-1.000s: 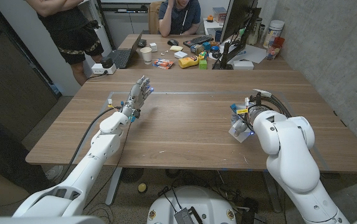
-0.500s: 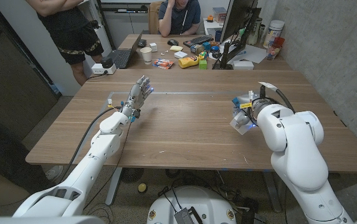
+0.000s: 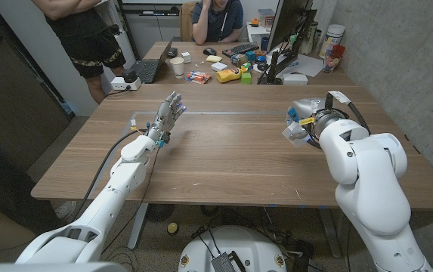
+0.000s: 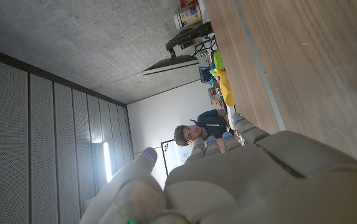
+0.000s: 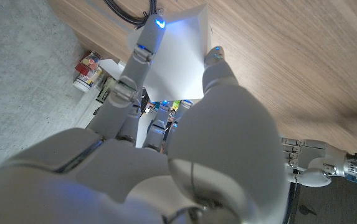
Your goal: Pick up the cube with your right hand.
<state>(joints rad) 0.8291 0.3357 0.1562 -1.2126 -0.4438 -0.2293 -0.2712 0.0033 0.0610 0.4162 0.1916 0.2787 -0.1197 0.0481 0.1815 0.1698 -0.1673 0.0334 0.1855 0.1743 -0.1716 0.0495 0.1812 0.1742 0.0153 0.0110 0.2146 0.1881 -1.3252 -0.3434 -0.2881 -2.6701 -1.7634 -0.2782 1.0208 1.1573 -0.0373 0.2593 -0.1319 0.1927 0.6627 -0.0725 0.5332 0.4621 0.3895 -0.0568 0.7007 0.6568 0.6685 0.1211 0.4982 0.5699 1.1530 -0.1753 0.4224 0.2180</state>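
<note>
A white cube (image 3: 291,131) is held off the wooden table (image 3: 224,162) by my right hand (image 3: 307,125), over the table's right side. In the right wrist view the cube (image 5: 175,59) sits pinched between the fingers (image 5: 138,59) and the thumb of the right hand (image 5: 184,143), with the tabletop behind it. My left hand (image 3: 168,115) stands raised above the table's left part with its fingers apart and nothing in it. The left wrist view looks over the back of the left hand (image 4: 240,180).
A pale strip (image 3: 231,113) runs across the far part of the table. Behind it a second table carries a laptop (image 3: 152,68), a cup (image 3: 177,66), a monitor (image 3: 288,30) and small clutter. One person stands at far left (image 3: 88,34); another sits (image 3: 218,19).
My right hand has carried the cube upward and toward the far side of the table. The left arm has not moved.
</note>
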